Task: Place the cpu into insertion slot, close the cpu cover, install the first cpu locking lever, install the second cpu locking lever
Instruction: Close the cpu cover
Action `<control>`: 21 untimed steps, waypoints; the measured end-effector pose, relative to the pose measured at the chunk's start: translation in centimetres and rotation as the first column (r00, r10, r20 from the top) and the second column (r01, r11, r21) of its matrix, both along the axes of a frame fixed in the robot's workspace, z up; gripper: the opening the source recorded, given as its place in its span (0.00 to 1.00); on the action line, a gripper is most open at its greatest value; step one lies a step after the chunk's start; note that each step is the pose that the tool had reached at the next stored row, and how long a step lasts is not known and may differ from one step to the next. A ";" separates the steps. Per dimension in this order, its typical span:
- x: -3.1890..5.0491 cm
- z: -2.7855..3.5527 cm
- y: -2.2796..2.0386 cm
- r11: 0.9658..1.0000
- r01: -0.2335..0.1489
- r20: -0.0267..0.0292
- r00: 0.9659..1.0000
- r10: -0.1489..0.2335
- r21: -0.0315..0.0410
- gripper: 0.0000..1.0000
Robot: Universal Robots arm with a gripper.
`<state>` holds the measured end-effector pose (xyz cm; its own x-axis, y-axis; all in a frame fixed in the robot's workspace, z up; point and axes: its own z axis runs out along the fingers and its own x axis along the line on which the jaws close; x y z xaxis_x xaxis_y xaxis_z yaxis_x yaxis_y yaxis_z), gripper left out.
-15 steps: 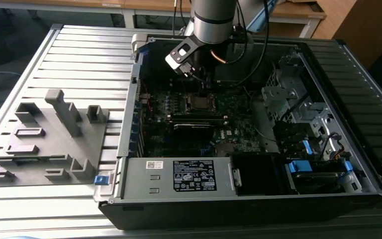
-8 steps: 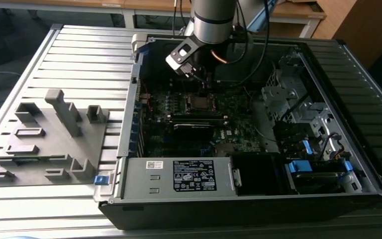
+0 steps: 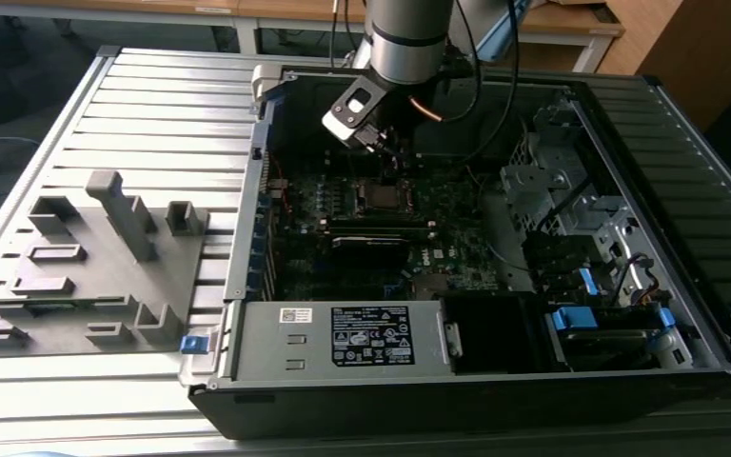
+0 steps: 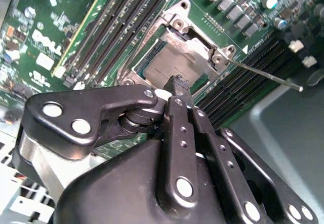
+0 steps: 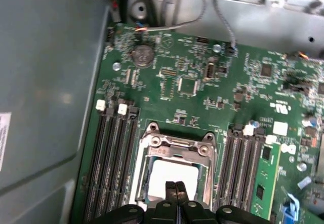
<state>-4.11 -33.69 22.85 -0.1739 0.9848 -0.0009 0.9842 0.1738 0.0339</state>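
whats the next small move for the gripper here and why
Probably ease the shut gripper sideways toward the thin locking lever to start pressing it down. The cpu sits under the cpu cover, which looks laid flat over it, while in the second wrist view the lever's rod sticks out free past the cover's corner, seemingly unlatched.

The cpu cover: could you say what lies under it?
The grey top of the cpu shows through the cut-out of the cpu cover. Its edges and the insertion slot are hidden by the frame and the gripper.
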 end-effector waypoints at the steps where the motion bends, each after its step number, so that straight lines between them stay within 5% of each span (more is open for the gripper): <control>1: 0.00 0.00 0.00 1.000 -0.017 0.000 1.000 0.017 0.000 0.11; 9: 0.00 -0.01 0.00 0.990 -0.141 0.000 0.990 0.141 0.000 0.11; 17: 0.00 -0.01 0.00 0.989 -0.151 0.000 0.989 0.151 0.000 0.11; 21: 0.00 -0.01 0.00 0.982 -0.191 0.000 0.982 0.191 0.000 0.11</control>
<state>-4.11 -33.69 22.83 -0.3583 0.9336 -0.0007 0.9331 0.3581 0.0339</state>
